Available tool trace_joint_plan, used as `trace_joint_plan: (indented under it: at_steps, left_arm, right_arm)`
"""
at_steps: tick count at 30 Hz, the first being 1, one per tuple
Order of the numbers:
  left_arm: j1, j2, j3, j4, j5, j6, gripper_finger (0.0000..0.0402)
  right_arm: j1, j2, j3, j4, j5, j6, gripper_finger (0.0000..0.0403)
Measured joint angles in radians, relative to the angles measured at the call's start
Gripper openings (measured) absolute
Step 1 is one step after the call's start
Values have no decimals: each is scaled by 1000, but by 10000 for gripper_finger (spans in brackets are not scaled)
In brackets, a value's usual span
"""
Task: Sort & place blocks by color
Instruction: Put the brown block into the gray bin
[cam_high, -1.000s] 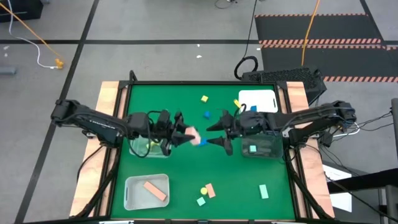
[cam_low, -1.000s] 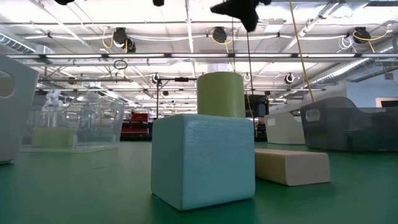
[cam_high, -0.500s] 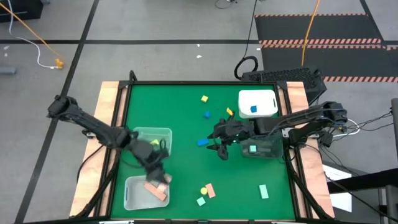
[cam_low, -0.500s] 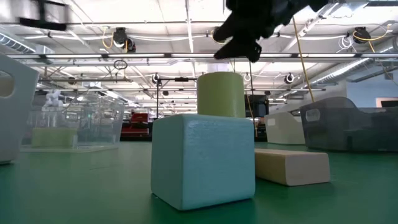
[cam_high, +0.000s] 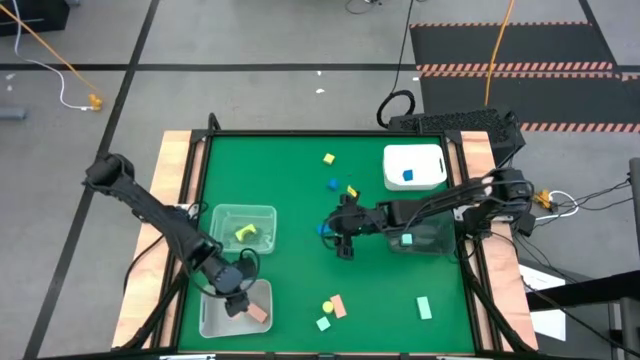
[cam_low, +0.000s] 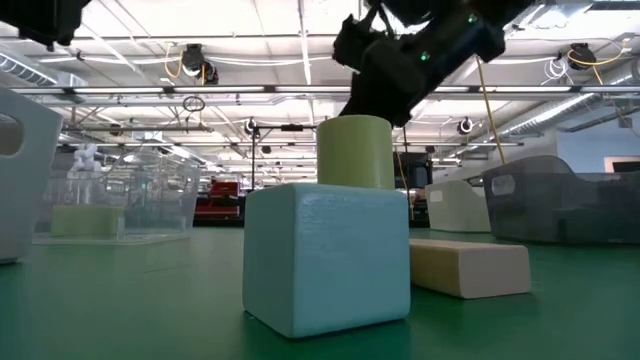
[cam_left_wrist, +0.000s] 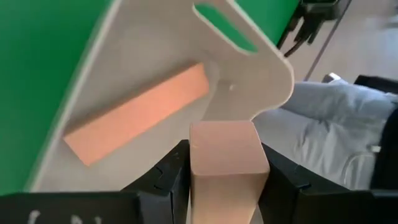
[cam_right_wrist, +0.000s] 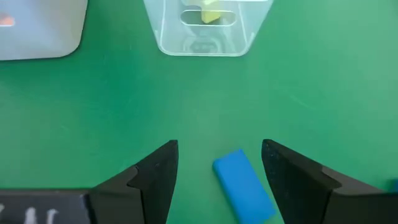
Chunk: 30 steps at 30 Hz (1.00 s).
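My left gripper (cam_high: 238, 300) hangs over the white tub (cam_high: 212, 312) at the table's near left, shut on a peach block (cam_left_wrist: 225, 163). A peach bar (cam_left_wrist: 140, 112) lies flat on that tub's floor. My right gripper (cam_right_wrist: 219, 149) is open near the table's middle, well above the cloth. Its fingers are still well above a blue block (cam_right_wrist: 244, 185) that lies flat on the table (cam_high: 325, 229). In the low view the right gripper (cam_low: 385, 70) shows high up, behind a mint cube (cam_low: 325, 255). My left gripper pinches the peach block between its two fingers (cam_left_wrist: 169, 179), which lie on two opposite side faces (cam_left_wrist: 198, 177). The block's free end sticks out past the fingertips. It is lifted clear above the white tub's floor.
A clear tub (cam_high: 243, 228) holds a yellow block. A white tub (cam_high: 414, 166) holds a blue block, and a dark tub (cam_high: 420, 238) a mint one. Loose blocks lie far of centre (cam_high: 328, 158) and near the near edge (cam_high: 338, 305), with a mint bar (cam_high: 424, 308).
My left gripper has carried the peach block from the table's middle toward the near left edge and now stands over the white tub. My right gripper has moved a little toward the left and near edges and down toward the blue block, staying open.
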Motion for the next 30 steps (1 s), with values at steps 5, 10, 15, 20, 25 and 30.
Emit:
trace_joint_plan:
  at_steps: [5,10,15,20,25,30]
  left_arm:
    - [-20,31,0,0,0,-21,149]
    - [-20,40,0,5,-21,-38,155]
    - [-21,40,0,61,-25,-54,158]
    - [-26,40,0,156,-25,-18,160]
    - [-26,39,0,158,-28,-19,160]
    - [-29,42,0,152,-17,-17,153]
  right_arm:
    - [-1,73,0,80,1,-6,221]
    - [-17,102,0,90,0,-5,221]
    - [-47,130,0,88,0,-4,221]
    - [-69,151,0,73,-1,-4,221]
    - [-82,149,0,81,-4,-10,221]
    - [-84,149,0,76,-4,-11,221]
